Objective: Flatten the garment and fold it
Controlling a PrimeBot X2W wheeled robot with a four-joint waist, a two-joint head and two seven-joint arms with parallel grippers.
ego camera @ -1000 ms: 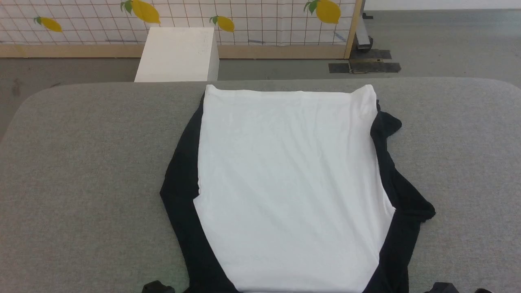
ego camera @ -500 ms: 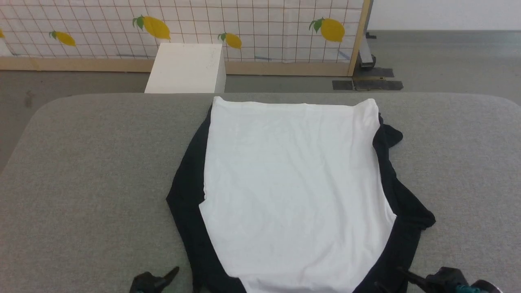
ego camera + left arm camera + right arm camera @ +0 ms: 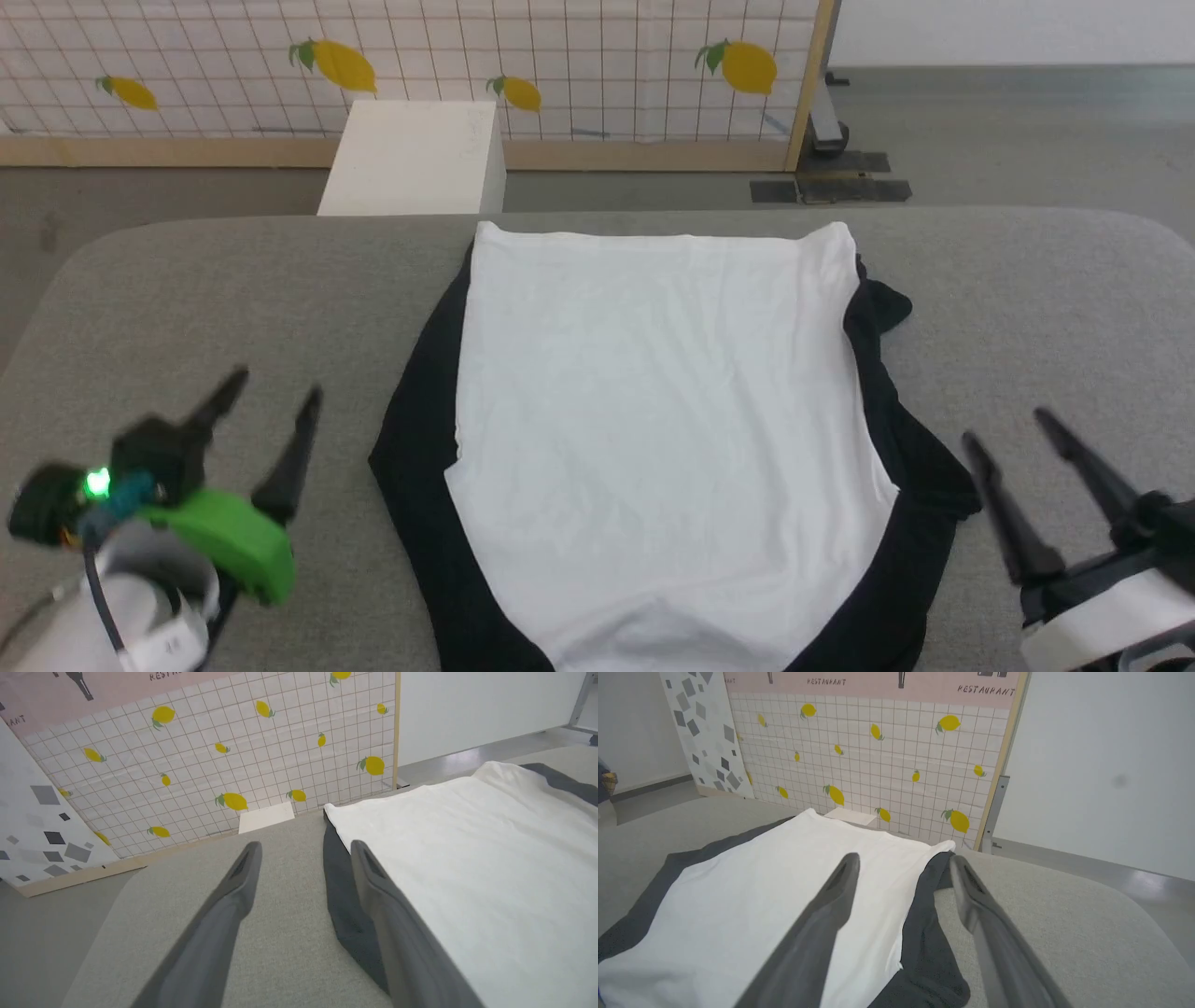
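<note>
Setting: robot test studio. Evidence: wood-framed lemon-print tile backdrop panel (image 3: 878, 742) lettered "RESTAURANT"; grey felt-covered table (image 3: 187, 308); bare grey floor (image 3: 1027, 121).

White garment (image 3: 653, 420) — black sleeves, spread flat

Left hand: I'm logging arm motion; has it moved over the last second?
Yes. The left hand, jaws apart, went leftward and farther up the view from the near corner of the white, black-sleeved cloth T-shirt.
</note>
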